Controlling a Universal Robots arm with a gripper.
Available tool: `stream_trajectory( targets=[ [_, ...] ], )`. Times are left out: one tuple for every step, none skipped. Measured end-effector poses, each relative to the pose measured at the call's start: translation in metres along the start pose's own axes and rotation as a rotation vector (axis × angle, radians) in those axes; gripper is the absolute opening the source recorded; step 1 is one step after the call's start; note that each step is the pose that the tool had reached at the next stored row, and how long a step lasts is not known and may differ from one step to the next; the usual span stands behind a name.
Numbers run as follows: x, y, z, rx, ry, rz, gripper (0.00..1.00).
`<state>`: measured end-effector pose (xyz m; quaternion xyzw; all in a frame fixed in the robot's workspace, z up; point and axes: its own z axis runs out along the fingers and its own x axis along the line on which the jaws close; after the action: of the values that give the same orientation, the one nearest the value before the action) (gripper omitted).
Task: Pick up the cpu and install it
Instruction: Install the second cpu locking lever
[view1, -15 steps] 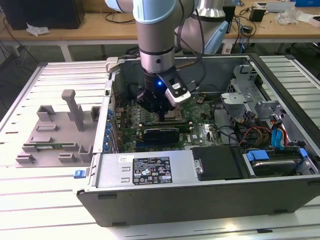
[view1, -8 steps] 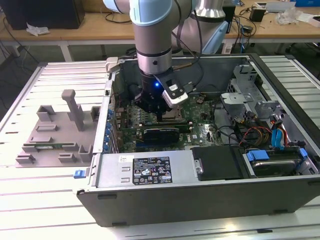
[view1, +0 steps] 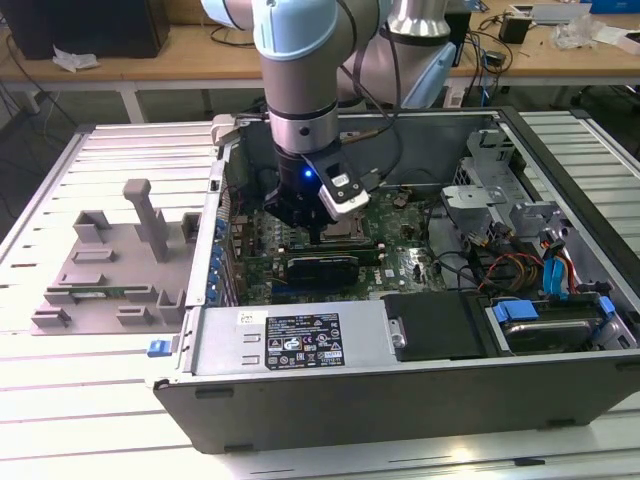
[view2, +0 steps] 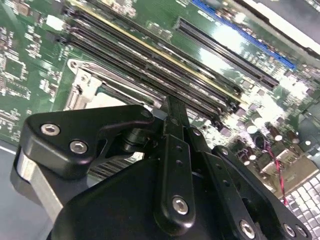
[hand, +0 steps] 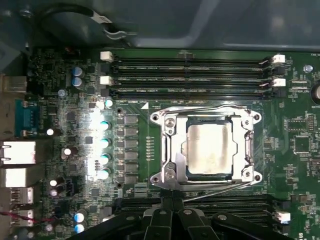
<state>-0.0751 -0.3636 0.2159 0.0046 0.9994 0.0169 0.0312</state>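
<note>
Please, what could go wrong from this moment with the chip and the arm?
The gripper hangs low beside the metal-framed black socket; a sideways move may hit that frame or the long black memory slots. The small square silver-topped cpu lies in the frame; if it is not flat, pressing may harm it.

Computer case (view1: 300, 345) on table (view1: 60, 380) | tray (view1: 110, 270) to exterior view's left of case | cpu (hand: 209, 148) in socket (hand: 170, 125) | gripper (view1: 305, 222) above motherboard (view1: 410, 255)

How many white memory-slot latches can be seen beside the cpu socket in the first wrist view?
5: two at one end of the slots, two at the opposite end, one near the gripper. Others may be hidden.
</note>
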Motion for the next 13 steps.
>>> stream_trajectory(
  targets=[
    [0.0000, -0.0004, 0.0001, -0.0031, 0.0000, 0.000, 0.11],
    [0.0000, -0.0011, 0.0001, -0.0063, 0.0000, 0.001, 0.11],
    [-0.0001, -0.0047, 0.0000, -0.0120, 0.0000, 0.001, 0.11],
    [-0.0001, -0.0077, 0.0000, -0.0148, 0.0001, 0.001, 0.11],
    [-0.0001, -0.0122, 0.0005, -0.0262, 0.0003, 0.002, 0.11],
    [-0.0001, -0.0134, 0.0011, -0.0391, 0.0003, 0.003, 0.11],
    [0.0000, -0.0148, 0.0023, -0.0746, 0.0006, 0.005, 0.11],
    [0.0000, -0.0155, 0.0029, -0.0867, 0.0007, 0.006, 0.11],
    [0.0000, -0.0160, 0.0033, -0.0940, 0.0007, 0.006, 0.11],
    [0.0001, -0.0173, 0.0045, -0.1107, 0.0009, 0.007, 0.11],
    [0.0002, -0.0180, 0.0052, -0.1161, 0.0009, 0.007, 0.11],
    [0.0002, -0.0194, 0.0059, -0.1192, 0.0009, 0.008, 0.11],
    [0.0002, -0.0227, 0.0065, -0.1213, 0.0009, 0.008, 0.11]
  ],
)
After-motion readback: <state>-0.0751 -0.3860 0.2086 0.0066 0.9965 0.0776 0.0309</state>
